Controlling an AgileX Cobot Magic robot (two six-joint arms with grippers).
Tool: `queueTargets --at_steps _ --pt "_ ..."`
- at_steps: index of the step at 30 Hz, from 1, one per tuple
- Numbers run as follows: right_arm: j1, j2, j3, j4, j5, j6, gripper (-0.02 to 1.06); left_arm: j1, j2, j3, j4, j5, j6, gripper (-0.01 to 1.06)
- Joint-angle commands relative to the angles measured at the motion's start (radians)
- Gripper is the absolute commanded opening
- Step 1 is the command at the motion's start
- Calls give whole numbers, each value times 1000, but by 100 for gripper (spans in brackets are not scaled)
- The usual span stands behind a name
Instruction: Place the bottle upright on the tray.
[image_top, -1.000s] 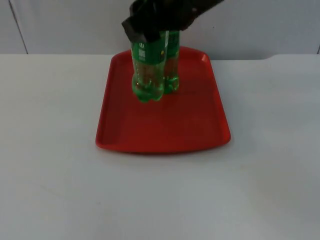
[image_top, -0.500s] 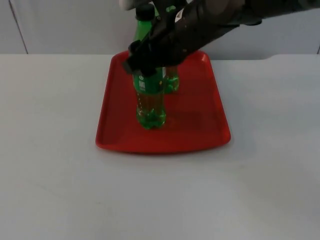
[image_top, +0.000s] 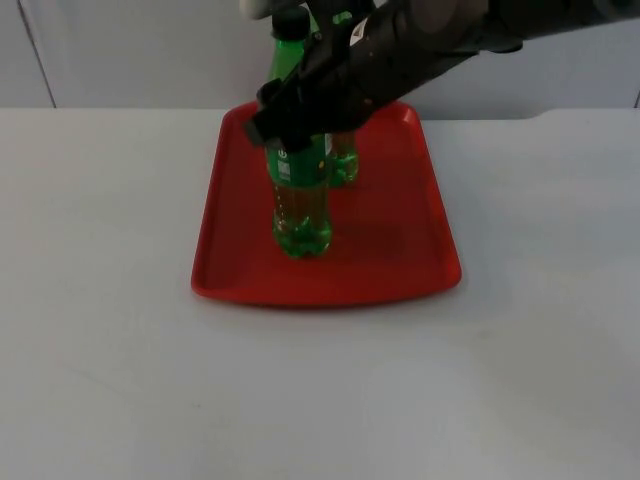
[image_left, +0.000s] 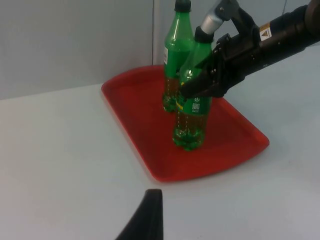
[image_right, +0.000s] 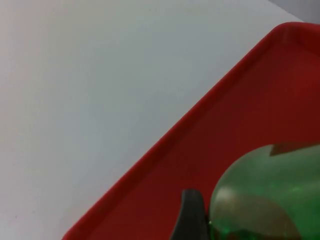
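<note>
On the red tray (image_top: 400, 250), our right gripper (image_top: 290, 125) clasps the green soda bottle (image_top: 300, 200) upright, base seemingly down, just in front of a second bottle (image_left: 176, 55). We judge release comes next: open, lift clear. Our left gripper (image_left: 147, 220) waits; its state we cannot tell.

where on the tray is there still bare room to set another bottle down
Free: the red tray right of the held bottle and its near strip. Crowded: the middle, where the right gripper holds that bottle before the second bottle.
</note>
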Motion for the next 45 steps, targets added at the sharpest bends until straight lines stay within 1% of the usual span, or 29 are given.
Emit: queueTargets --at_steps 1,2,3,4,6,7,8,20,24,25,28,29,30,32,37,39,40,44,45 --pt "3 9 5 -5 52 6 43 2 -5 4 4 -7 -6 91" --pt "3 9 5 -5 52 9 54 2 -5 4 4 -7 -6 91" --pt "3 9 5 -5 54 14 68 2 -5 4 4 -7 -6 91" --pt "3 9 5 -5 54 14 68 2 -5 4 4 -7 -6 91" --pt "3 9 5 -5 57 17 95 2 -5 4 4 -7 -6 91" --pt "3 9 5 -5 60 17 103 2 -5 4 4 -7 -6 91" --pt "3 9 5 -6 62 17 105 2 -5 4 4 -7 -6 91" --pt "3 9 5 -6 108 17 105 2 -5 4 4 -7 -6 91" --pt "3 -6 5 -6 164 17 105 2 -5 4 4 -7 -6 91" --pt "3 -6 5 -6 164 17 105 2 -5 4 4 -7 -6 91" --pt "3 -40 5 -16 225 17 105 2 -5 4 4 -7 -6 91" --pt "3 -40 5 -16 225 17 105 2 -5 4 4 -7 -6 91" --pt "3 -61 5 -18 255 17 105 2 -5 4 4 -7 -6 91" --pt "3 -85 5 -18 282 17 105 2 -5 4 4 -7 -6 91" --pt "3 -133 5 -51 342 38 105 2 -5 4 4 -7 -6 91" --pt "3 -155 5 -89 378 80 105 2 -5 4 4 -7 -6 91" --pt "3 -155 5 -89 378 80 105 2 -5 4 4 -7 -6 91" --pt "3 -214 5 -178 480 172 105 2 -5 4 4 -7 -6 91" --pt "3 -214 5 -178 480 172 105 2 -5 4 4 -7 -6 91"
